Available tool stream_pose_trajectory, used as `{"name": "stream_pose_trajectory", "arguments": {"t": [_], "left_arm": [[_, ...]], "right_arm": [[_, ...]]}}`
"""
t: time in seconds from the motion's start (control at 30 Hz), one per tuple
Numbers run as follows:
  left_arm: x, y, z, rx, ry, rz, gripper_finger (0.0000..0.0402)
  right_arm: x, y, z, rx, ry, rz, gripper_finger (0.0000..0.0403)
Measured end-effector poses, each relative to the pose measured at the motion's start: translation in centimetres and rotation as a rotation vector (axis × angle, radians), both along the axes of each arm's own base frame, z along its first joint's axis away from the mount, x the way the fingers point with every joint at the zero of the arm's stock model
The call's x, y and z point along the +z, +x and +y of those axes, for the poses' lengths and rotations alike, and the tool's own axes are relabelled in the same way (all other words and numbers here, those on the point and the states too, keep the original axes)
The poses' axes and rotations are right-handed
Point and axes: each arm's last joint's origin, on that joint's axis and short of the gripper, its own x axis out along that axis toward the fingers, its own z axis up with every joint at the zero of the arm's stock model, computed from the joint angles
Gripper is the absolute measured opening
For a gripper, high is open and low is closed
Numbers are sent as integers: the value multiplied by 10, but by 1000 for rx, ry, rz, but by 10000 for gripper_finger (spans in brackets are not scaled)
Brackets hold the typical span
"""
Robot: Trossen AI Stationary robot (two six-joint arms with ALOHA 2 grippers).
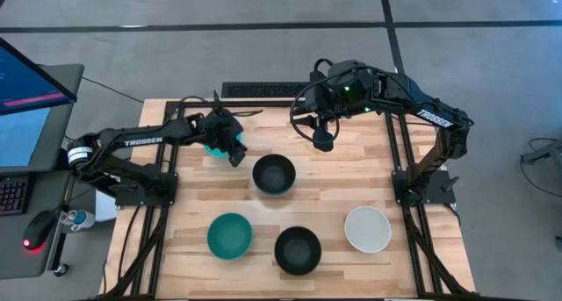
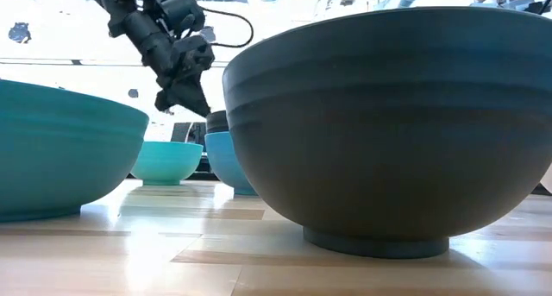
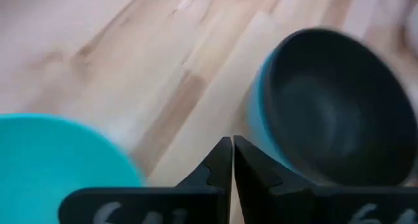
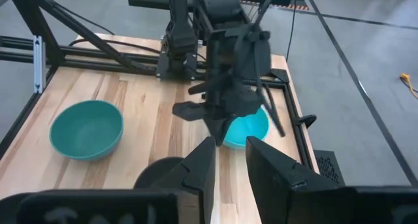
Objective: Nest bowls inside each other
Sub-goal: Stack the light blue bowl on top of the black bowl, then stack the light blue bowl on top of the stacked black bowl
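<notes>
Right pincer point(image 4: 228, 160) sits in the foreground above the wooden surface point(image 4: 144, 100), fingers parted with a gap between them. Left pincer point(image 4: 215, 127) hangs farther off, over the light cyan bowl point(image 4: 251, 129). Dark teal bowl point(image 4: 86, 128) stands well apart. Black bowl point(image 4: 157, 173) rim shows beside the near fingers.

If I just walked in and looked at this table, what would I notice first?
Probably the bowls spread over the wooden table: a black bowl in the middle, then a dark teal bowl, another black bowl and a white bowl in a row along the near edge. Next come the two dark arms, the left hand shut above a light cyan bowl and the right hand open over the far side.
</notes>
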Motion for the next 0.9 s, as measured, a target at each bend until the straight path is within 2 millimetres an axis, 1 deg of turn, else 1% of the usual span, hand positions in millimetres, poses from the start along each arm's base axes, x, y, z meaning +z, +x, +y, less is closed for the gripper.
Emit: {"name": "stream_pose_trajectory", "arguments": {"t": [0.1,0.2,0.27,0.43,0.6,0.7,0.9], "left_arm": [[5,-9,4,4,28,133,24],[0,-22,6,17,-2,260,46],[-2,-26,8,35,-28,286,62],[2,-20,12,57,-28,199,91],[-3,-16,9,54,-30,228,91],[-11,-11,10,49,-33,264,87],[-38,3,13,28,-66,361,85]], "right_arm": [[0,0,1,3,0,0,108],[0,0,1,5,2,0,108],[0,0,1,6,0,0,108],[0,0,1,9,-5,0,108],[0,0,1,10,-5,0,108],[0,0,1,10,-5,0,108],[0,0,1,10,-4,1,108]]}}
